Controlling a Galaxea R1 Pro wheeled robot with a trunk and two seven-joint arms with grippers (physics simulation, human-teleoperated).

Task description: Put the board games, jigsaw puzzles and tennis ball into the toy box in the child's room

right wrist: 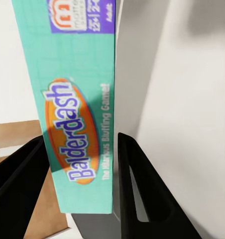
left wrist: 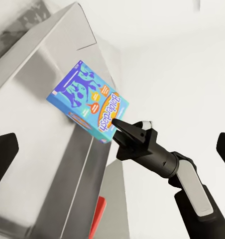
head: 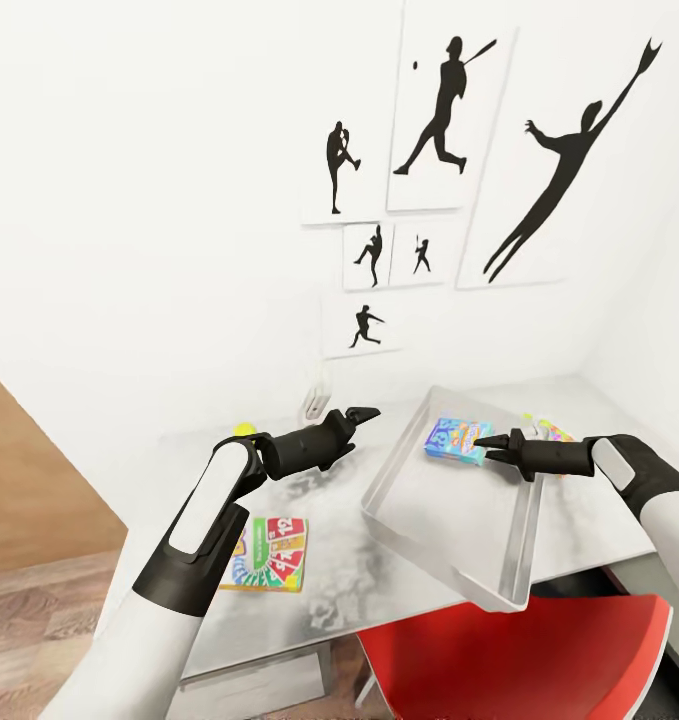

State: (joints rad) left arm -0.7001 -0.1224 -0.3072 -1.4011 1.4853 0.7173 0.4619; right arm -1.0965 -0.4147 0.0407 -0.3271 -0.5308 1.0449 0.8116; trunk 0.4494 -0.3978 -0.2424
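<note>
— How do the jaws stand?

— The right gripper (head: 482,442) is clamped on the blue board game (head: 457,439), one finger against each broad face, as the right wrist view shows. The left gripper (head: 367,412) has its jaws parted, with nothing between them.

— What does the game look like?

— A flat rectangular box, blue with an orange oval and purple "Balderdash" lettering (right wrist: 81,129) along a teal edge. The left wrist view shows a busy blue picture on its broad face (left wrist: 87,101).

— Which way does it lie?

— It is gripped at one short end. Its long axis runs on from the right fingertips toward the left side of the tabletop (head: 349,600), roughly level. From the head view, the printed face is turned up and toward the camera.

— Where is it?

— Held over the inside of the toy box (head: 449,520). I cannot tell whether it touches the bin. The pale grey bin stands on the tabletop near the front edge, toward the right.

— And around it?

— A jigsaw puzzle (head: 549,432) lies beyond the bin, toward the far right corner. The yellow-green-red board game (head: 269,553) lies flat near the front left corner. The tennis ball (head: 243,430) sits near the back edge, behind the left arm.
</note>
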